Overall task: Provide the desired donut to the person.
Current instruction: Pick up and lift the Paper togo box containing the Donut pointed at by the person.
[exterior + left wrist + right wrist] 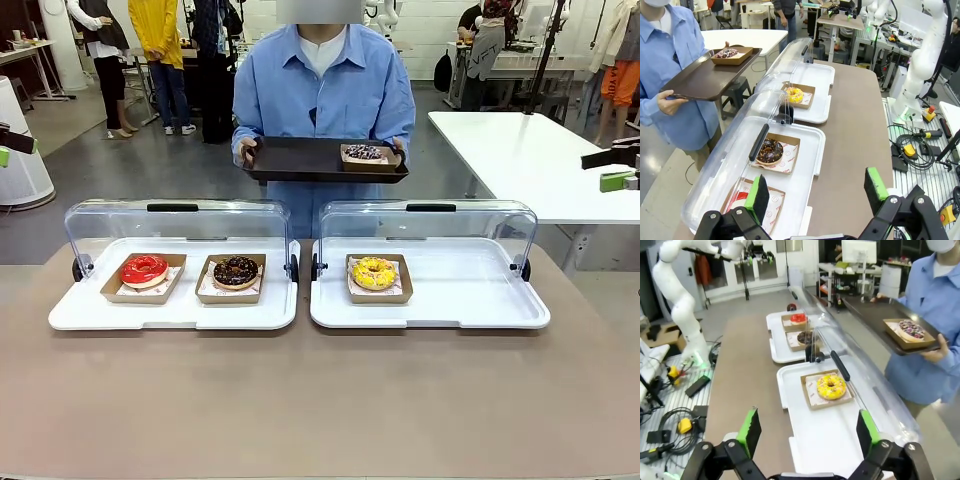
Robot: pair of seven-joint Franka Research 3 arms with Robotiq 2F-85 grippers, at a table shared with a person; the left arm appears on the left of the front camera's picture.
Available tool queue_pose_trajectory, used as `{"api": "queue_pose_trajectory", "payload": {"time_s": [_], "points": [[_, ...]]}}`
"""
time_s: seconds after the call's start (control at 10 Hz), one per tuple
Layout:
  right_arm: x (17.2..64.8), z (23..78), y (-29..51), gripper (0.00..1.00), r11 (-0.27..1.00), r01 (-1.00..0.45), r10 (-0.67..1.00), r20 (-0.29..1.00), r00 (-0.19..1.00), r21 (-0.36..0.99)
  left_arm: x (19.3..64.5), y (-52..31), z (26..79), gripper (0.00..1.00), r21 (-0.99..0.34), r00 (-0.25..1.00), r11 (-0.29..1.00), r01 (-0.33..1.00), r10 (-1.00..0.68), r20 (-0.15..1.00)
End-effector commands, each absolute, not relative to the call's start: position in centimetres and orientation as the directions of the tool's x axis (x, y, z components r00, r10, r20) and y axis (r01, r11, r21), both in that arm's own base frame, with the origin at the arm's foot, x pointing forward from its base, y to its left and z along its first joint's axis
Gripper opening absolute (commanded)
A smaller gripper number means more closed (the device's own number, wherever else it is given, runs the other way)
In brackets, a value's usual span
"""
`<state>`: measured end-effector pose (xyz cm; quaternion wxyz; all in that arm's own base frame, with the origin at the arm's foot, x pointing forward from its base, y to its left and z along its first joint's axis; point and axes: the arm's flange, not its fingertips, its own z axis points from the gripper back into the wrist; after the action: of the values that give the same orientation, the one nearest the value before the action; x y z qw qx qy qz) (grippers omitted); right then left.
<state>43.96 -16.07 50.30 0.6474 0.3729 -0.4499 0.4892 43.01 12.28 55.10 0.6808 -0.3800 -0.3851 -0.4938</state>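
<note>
The person point(322, 90) in a light blue shirt stands at the far side, holding a dark tray point(300, 160) with both hands. On it sits a dark sprinkled donut point(363, 153) in a cardboard dish. On the table, a red donut point(144, 270) and a chocolate donut point(236, 271) lie in the left white tray point(175, 312). A yellow donut point(374, 273) lies in the right white tray point(430, 310). My left gripper point(817, 192) hangs open above the table's left end. My right gripper point(807, 432) is open above the right end. Both hold nothing.
Both white trays have clear domed lids point(175, 225) swung up at the back. The brown tabletop point(320, 400) in front of the trays is bare. A white table point(530, 160) stands at the back right. Other people stand far behind on the left.
</note>
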Motion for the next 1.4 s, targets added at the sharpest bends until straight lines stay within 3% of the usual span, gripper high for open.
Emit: {"api": "queue_pose_trajectory", "payload": {"time_s": [0.0, 0.2, 0.3, 1.3], "points": [[44.63, 50.31, -16.58, 1.0, 0.235, -0.971, 0.258, 0.961, 0.097, 0.035, 42.94, 12.34, 55.27, 1.0, -0.133, 0.209, 0.219, 0.967, -0.373, 0.904], [45.16, 50.16, -15.77, 1.0, 0.19, -0.979, 0.277, 0.952, 0.128, 0.077, 42.94, 12.34, 55.27, 1.0, -0.133, 0.209, 0.219, 0.967, -0.373, 0.904], [44.17, 50.06, -16.27, 1.0, 0.238, -0.97, 0.278, 0.953, 0.121, 0.053, 42.94, 12.34, 55.27, 1.0, -0.133, 0.209, 0.219, 0.967, -0.373, 0.904], [44.17, 50.06, -16.27, 1.0, 0.238, -0.97, 0.278, 0.953, 0.121, 0.053, 42.94, 12.34, 55.27, 1.0, -0.133, 0.209, 0.219, 0.967, -0.373, 0.904]]}}
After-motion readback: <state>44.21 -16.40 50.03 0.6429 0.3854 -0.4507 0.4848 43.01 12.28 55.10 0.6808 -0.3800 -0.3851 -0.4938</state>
